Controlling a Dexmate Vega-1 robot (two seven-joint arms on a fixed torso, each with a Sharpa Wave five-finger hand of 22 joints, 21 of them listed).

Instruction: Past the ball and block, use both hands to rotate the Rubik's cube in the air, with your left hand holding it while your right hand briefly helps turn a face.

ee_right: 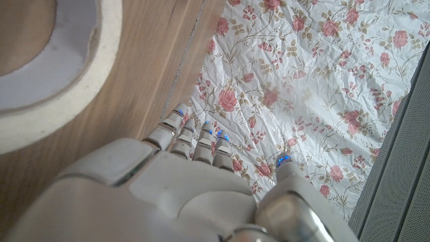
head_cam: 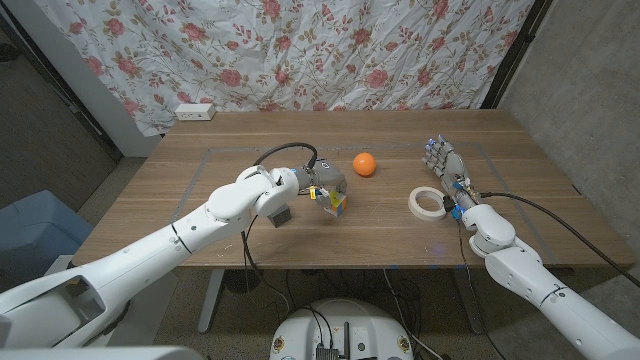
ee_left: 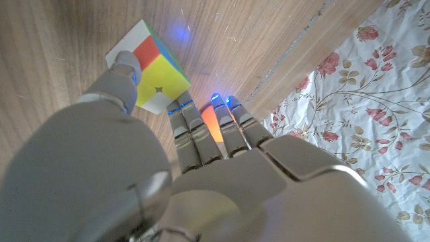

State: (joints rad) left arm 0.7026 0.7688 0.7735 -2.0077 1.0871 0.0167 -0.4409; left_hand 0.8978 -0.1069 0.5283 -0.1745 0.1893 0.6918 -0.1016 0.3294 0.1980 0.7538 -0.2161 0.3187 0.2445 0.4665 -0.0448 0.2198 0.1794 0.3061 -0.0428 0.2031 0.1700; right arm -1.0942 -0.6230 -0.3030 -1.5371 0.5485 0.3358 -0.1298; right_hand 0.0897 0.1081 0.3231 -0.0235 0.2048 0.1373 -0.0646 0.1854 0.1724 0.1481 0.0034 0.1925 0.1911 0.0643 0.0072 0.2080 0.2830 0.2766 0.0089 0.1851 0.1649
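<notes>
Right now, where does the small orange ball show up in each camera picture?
Head view: small orange ball on the wooden table, beyond the left robot hand.
Left wrist view: orange sliver between that hand's fingers.
Right wrist view: not in it.
Shared landmark: floral cloth.

The Rubik's cube [head_cam: 337,204] sits near the middle of the table [head_cam: 400,235], showing white, orange, yellow and green stickers; a fingertip of the left robot hand [head_cam: 322,186] touches it. The orange ball [head_cam: 364,164] lies at its 1 o'clock, apart.
</notes>
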